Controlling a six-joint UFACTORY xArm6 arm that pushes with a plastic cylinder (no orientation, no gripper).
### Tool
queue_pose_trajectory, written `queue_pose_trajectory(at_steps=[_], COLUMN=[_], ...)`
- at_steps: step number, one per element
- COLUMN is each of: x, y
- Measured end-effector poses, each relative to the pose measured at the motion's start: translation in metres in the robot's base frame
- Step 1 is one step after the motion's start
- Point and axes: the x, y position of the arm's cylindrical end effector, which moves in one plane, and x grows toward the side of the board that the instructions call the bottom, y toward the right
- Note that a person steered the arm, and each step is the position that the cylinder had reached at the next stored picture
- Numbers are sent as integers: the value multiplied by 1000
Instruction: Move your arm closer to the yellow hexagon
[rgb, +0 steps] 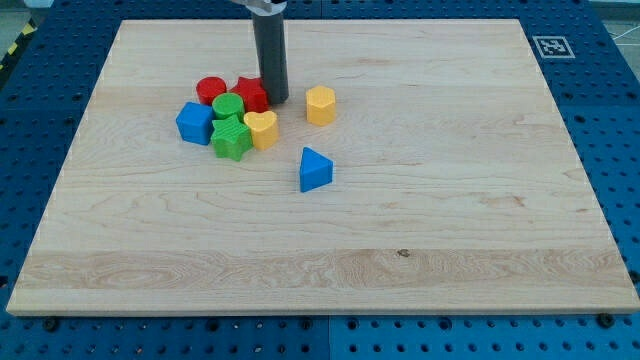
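Note:
The yellow hexagon (320, 104) stands on the wooden board (420, 200), right of a cluster of blocks. My tip (276, 100) rests on the board just left of the hexagon, with a small gap between them. The tip touches or nearly touches the red star-like block (251, 93) on its left. The rod rises straight up out of the view's top.
The cluster at the view's upper left holds a red cylinder (210, 90), a green cylinder (227, 106), a green star-like block (232, 138), a yellow heart (262, 128) and a blue cube (194, 122). A blue triangular block (314, 169) lies below the hexagon.

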Motion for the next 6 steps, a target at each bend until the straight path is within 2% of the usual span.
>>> queue_pose_trajectory(at_steps=[2, 3, 4, 6], x=[-9, -32, -56, -67], y=[-34, -12, 41, 80])
